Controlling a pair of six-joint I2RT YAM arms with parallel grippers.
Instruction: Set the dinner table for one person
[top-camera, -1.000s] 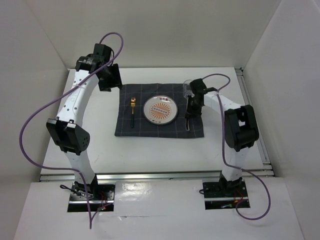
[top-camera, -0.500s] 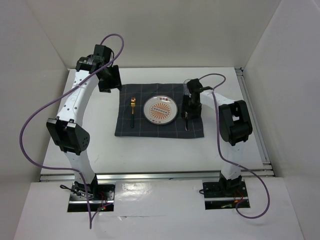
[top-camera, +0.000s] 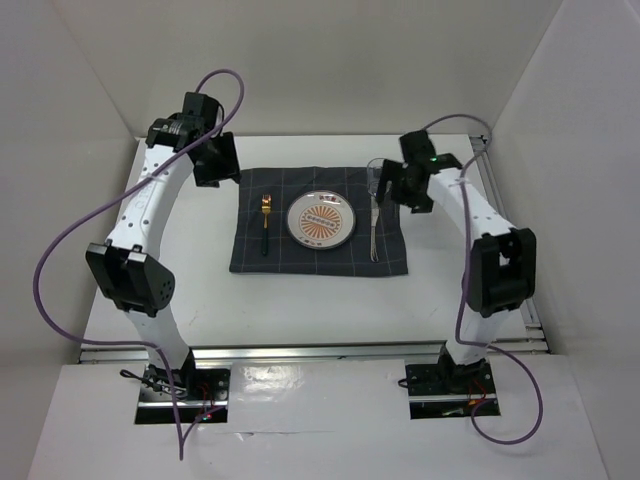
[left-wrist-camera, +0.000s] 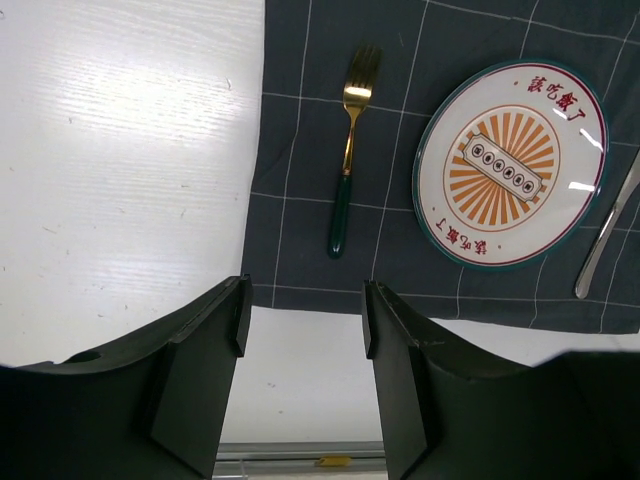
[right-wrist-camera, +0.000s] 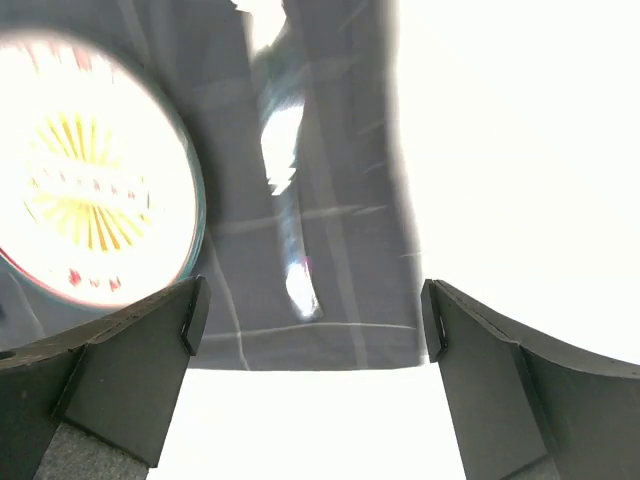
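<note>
Setting looks near done. On the dinner table (top-camera: 300, 300), the grid-lined placemat (top-camera: 250, 262) carries fork (top-camera: 265, 222), plate (top-camera: 321, 220), silver utensil (top-camera: 375, 230) and a glass (top-camera: 376, 175) at its far right corner. Right gripper (right-wrist-camera: 312, 300) hangs near the glass, jaws spread, empty. Left gripper (left-wrist-camera: 305, 300) likewise gapes, empty. Next move, probably: withdraw clear of the glass. Fork tines point far. The utensil lies parallel, long axis near-to-far.

White arms (top-camera: 150, 200) with black joints (top-camera: 130, 283), purple cables (top-camera: 60, 240), dark fingers (left-wrist-camera: 200, 380).

Bright even lighting, right wrist blurred, overexposed
</note>
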